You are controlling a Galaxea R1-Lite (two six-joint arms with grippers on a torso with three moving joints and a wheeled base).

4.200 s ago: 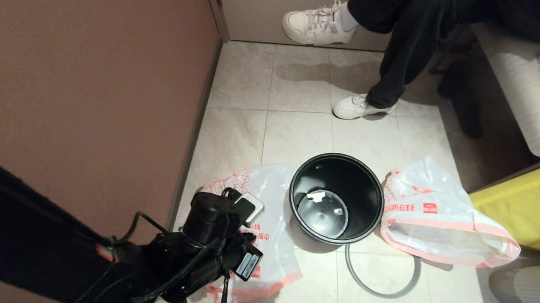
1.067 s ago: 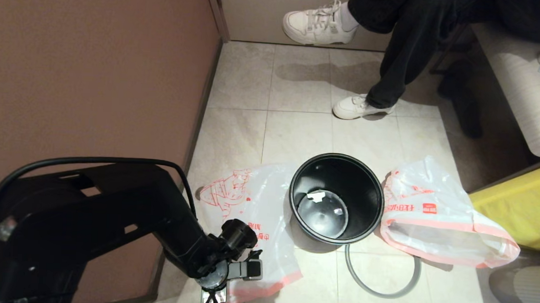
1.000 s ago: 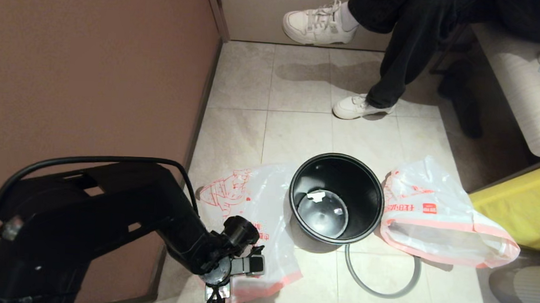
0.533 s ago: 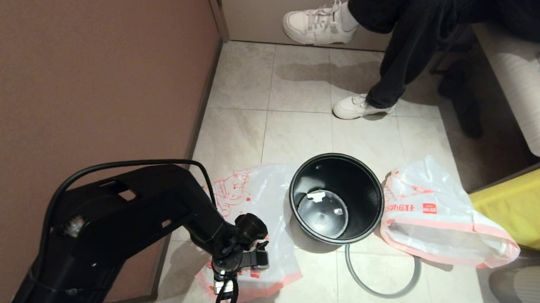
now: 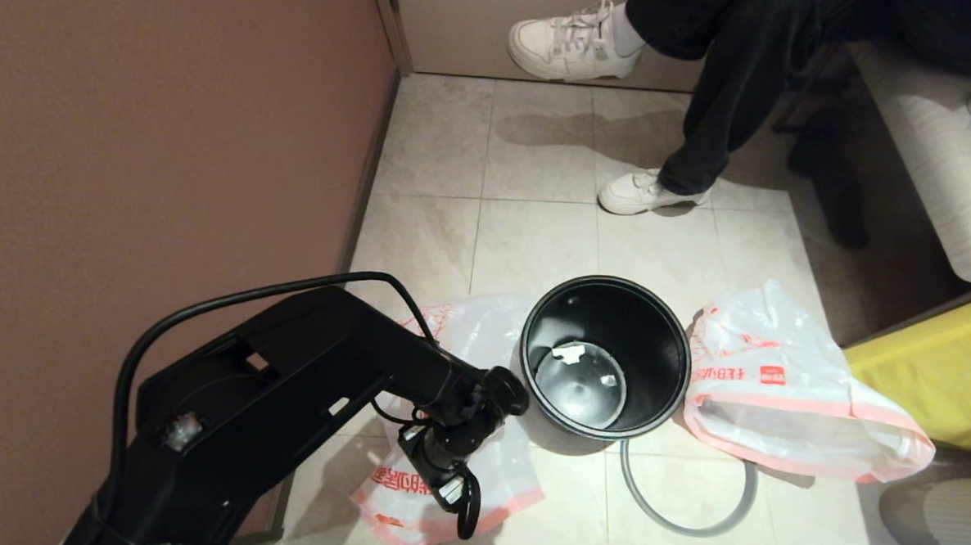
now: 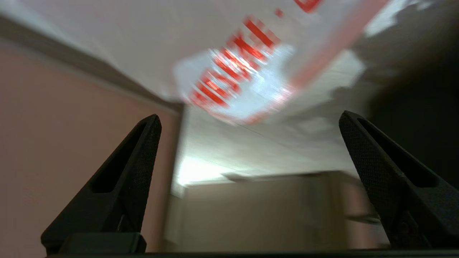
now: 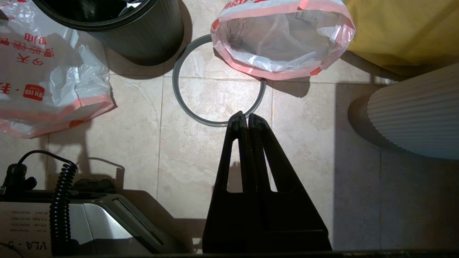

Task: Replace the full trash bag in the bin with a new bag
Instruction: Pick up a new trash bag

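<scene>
Only the right wrist view shows the right gripper (image 7: 243, 118) pinched shut above the grey ring (image 7: 193, 111). Left gripper (image 6: 247, 122) gapes wide over the new bag (image 5: 477, 460), which lies flat left of the bin (image 5: 605, 355), pink hem nearest the robot.

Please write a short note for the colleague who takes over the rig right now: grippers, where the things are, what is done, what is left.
Left gripper: open, empty, above the new bag, which lies flat on the floor between the wall and the bin.
Right gripper: shut, empty, parked above the floor near the grey ring.
Full trash bag: out of the bin, lying on the floor on its other side.
Grey ring: off the bin, on the tiles in front of it.
Done: full bag removed; bin has no liner.
Left: pick up the new bag, line the bin, probably refit the ring.
</scene>
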